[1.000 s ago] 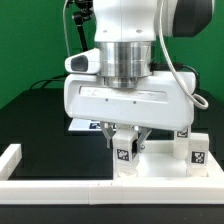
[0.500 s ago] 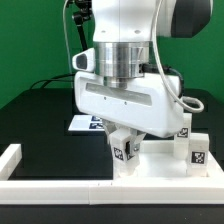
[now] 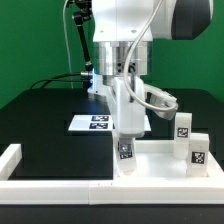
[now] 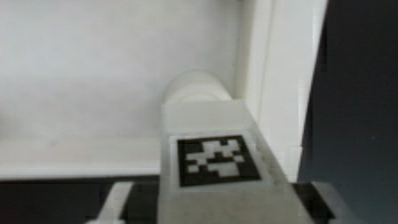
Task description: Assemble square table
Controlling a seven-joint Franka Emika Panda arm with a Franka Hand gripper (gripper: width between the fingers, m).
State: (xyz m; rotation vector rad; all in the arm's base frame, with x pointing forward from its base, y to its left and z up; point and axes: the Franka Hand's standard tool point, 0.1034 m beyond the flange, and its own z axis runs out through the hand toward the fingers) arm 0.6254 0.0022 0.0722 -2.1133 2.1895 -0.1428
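Note:
My gripper [image 3: 124, 138] is shut on a small white leg [image 3: 124, 150] with a black-and-white tag, holding it upright with its lower end on or just above the near left corner of the white square table slab [image 3: 152, 166]. In the wrist view the leg [image 4: 217, 150] fills the middle between my two fingers [image 4: 128, 203], with the slab [image 4: 98, 90] behind it. Two more tagged legs [image 3: 183, 125] [image 3: 197, 150] stand upright on the exterior view's right side of the slab.
The marker board [image 3: 98, 122] lies flat on the black table behind the slab. A long white border rail [image 3: 60, 186] runs along the front edge, with a short raised end [image 3: 10, 156] at the exterior view's left. Cables hang beside the arm.
The wrist has turned about its vertical axis, from broadside to the camera to edge-on. The held leg has stayed over the slab's near left corner, turning with the gripper.

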